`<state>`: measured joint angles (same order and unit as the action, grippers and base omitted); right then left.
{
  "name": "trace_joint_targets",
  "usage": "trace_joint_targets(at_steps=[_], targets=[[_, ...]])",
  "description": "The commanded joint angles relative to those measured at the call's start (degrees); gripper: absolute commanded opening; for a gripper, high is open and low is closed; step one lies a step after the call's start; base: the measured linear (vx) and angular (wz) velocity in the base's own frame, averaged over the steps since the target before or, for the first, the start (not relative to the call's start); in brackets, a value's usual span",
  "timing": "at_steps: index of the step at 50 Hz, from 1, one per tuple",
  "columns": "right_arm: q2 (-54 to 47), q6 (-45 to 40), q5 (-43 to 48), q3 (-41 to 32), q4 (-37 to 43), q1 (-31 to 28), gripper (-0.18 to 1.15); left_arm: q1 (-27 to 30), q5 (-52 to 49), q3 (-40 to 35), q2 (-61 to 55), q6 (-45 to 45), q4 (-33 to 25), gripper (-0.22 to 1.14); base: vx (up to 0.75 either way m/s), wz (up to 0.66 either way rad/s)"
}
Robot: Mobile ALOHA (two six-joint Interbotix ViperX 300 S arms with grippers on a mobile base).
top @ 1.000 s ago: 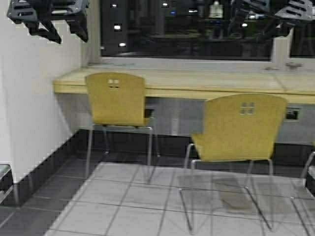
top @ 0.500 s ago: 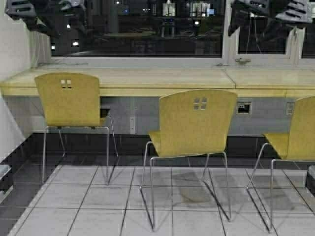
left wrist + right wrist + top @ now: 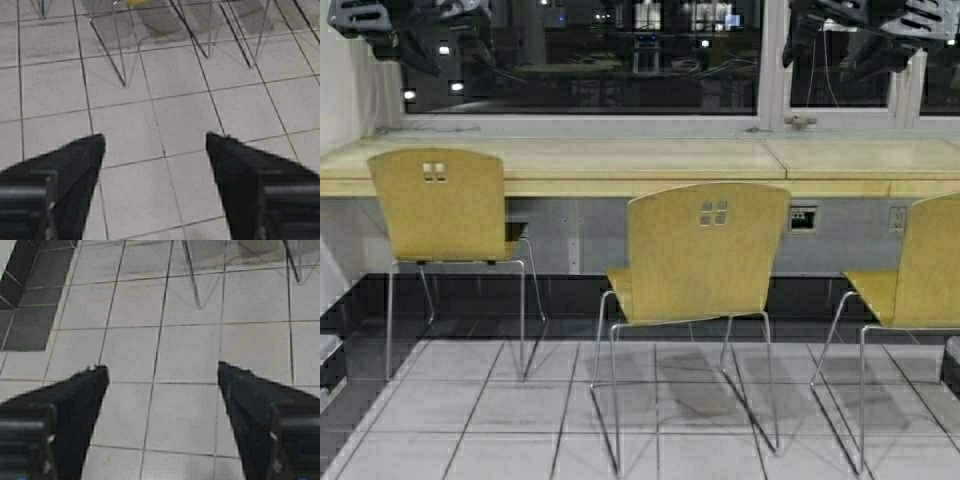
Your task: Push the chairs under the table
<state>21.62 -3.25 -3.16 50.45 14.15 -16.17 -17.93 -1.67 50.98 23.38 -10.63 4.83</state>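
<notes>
Three tan-yellow chairs face the long light-wood table (image 3: pixel 620 185) under the window. The left chair (image 3: pixel 442 205) is tucked with its seat under the table edge. The middle chair (image 3: pixel 705 255) stands pulled out on the tiles, straight ahead of me. The right chair (image 3: pixel 930 270) is also pulled out and cut off by the view's edge. My left gripper (image 3: pixel 156 142) and right gripper (image 3: pixel 163 374) are both open and empty, raised over bare floor tiles. Chrome chair legs (image 3: pixel 120 55) show ahead of the left gripper, and more chair legs (image 3: pixel 192 277) ahead of the right gripper.
A white wall (image 3: pixel 340 120) closes the left side, with a dark tiled strip (image 3: pixel 360 320) at its foot and under the table. Wall sockets (image 3: pixel 803 218) sit below the table. Light floor tiles (image 3: pixel 500 430) lie between me and the chairs.
The robot has turned or driven to the right: the whole scene has shifted left, the wall has mostly slid out of view and a third chair has come into view. The chairs have not moved.
</notes>
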Motion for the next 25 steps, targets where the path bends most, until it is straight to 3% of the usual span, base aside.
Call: trace_joint_targets(at_steps=[1, 25], targets=[[1.41, -0.53, -0.18, -1.14, 0.35, 0.09, 0.98, 0.00, 0.26, -1.41, 0.62, 0.18, 0.00, 0.94, 0.20, -0.04], [0.62, -1.23, -0.09, -0.79, 0.18, 0.09, 0.98, 0.44, 0.26, -1.14, 1.49, -0.70, 0.00, 0.94, 0.28, -0.01]])
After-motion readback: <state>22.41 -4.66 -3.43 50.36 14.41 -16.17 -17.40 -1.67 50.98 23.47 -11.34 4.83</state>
